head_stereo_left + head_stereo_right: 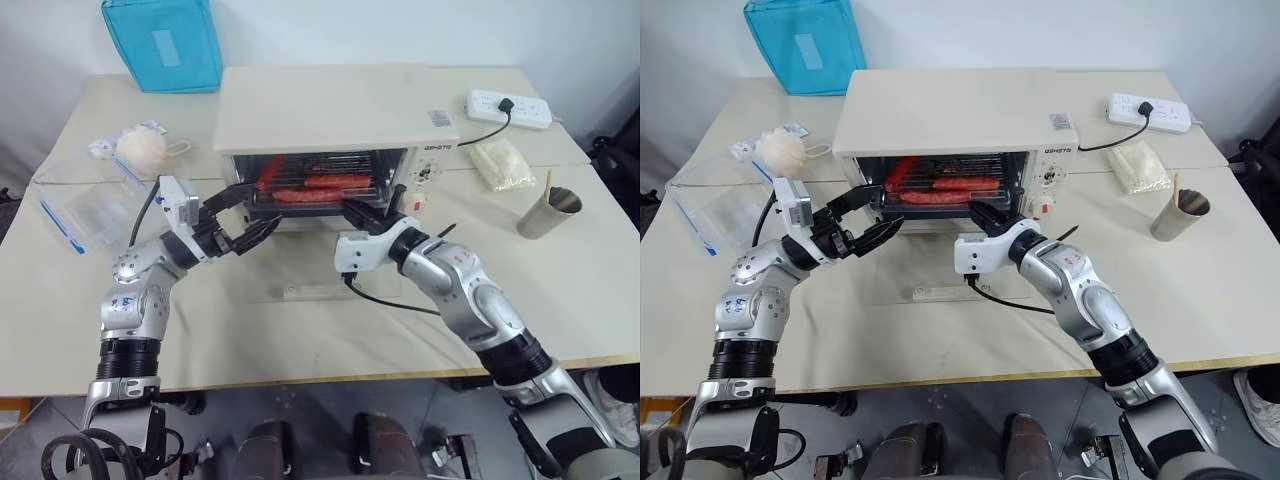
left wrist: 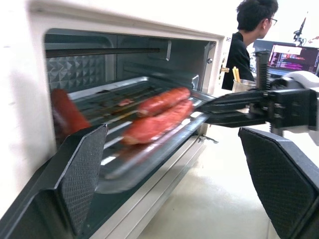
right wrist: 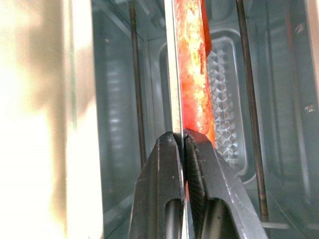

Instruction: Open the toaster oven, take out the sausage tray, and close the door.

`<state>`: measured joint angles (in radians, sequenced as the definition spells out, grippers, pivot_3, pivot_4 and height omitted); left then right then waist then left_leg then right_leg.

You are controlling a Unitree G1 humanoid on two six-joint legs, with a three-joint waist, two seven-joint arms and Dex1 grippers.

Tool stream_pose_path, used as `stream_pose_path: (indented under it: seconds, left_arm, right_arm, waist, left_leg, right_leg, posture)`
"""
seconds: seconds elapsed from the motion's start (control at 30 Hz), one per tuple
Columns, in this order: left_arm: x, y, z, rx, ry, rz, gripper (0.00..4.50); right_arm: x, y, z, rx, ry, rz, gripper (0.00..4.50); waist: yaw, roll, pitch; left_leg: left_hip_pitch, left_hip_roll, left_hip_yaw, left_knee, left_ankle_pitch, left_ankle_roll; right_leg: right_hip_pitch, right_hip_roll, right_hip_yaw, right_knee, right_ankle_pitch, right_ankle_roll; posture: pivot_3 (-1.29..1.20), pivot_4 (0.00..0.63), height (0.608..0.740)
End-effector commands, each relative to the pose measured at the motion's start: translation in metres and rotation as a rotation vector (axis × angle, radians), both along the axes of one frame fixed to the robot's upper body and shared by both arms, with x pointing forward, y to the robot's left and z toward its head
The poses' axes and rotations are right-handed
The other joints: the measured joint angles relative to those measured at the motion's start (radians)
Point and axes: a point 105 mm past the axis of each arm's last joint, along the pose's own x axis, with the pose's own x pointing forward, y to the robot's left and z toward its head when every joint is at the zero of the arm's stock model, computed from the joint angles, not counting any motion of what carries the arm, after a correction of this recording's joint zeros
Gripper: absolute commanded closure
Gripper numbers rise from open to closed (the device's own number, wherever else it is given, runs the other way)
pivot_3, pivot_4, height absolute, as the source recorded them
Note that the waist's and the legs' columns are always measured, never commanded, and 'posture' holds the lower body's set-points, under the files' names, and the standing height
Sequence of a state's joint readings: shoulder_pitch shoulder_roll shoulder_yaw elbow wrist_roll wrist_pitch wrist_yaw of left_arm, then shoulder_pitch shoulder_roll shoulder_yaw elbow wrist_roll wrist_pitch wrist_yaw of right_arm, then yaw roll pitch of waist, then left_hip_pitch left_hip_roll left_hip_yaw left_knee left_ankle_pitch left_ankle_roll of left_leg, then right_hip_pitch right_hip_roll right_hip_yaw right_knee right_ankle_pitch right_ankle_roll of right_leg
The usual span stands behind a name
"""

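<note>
Oven [image 1: 335,110]: cream box at the middle of the table [image 1: 250,330], door [image 1: 320,285] folded down flat in front of it.
Tray [image 2: 149,149]: metal, inside the open oven, front edge at the mouth; three red sausages [image 1: 318,188] on its rack.
Right gripper [image 3: 183,137]: pinched tight on the tray's front rim at its right corner; right wrist view shows the thin rim edge-on between the closed fingers, a sausage just beyond.
Left gripper [image 1: 243,213]: fingers spread wide, nothing held, at the left side of the oven mouth; left wrist view puts the tray's near corner between the fingers [image 2: 82,174], contact not clear.
Left wrist view extra: person [image 2: 249,37] in dark clothes beyond the oven.
Head views extra: metal cup [image 1: 548,212], white power strip [image 1: 508,108], blue bag [image 1: 165,42], clear plastic box [image 1: 85,205].
</note>
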<state>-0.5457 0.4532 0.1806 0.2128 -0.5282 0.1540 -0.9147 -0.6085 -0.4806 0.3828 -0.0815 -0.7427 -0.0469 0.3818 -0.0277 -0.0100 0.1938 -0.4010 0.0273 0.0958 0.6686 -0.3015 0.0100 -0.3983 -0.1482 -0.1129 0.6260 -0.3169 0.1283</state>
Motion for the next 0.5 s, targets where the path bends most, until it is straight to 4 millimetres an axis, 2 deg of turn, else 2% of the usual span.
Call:
stream_pose_path:
  seconds: [0.03,0.5]
  left_arm:
    - [0.001,0.015,0.015,-0.037,-0.021,0.027,0.00]
    - [-0.004,0.015,0.011,-0.033,0.057,-0.004,0.00]
  right_arm:
    - [-0.024,-0.001,0.015,0.040,-0.054,0.043,4.47]
    - [-0.070,-0.029,0.002,-0.032,-0.026,0.081,4.47]
  waist:
    - [0.002,0.000,0.000]
    - [0.024,-0.001,0.000]
  left_leg:
    - [0.000,0.000,0.000,0.000,0.000,0.000]
    - [-0.001,-0.001,0.000,0.005,0.000,0.000]
  right_leg:
    - [0.000,0.000,0.000,0.000,0.000,0.000]
    - [0.001,0.000,-0.001,0.001,0.000,0.000]
  posture:
    - [0.00,0.150,0.740]
    - [0.00,0.150,0.740]
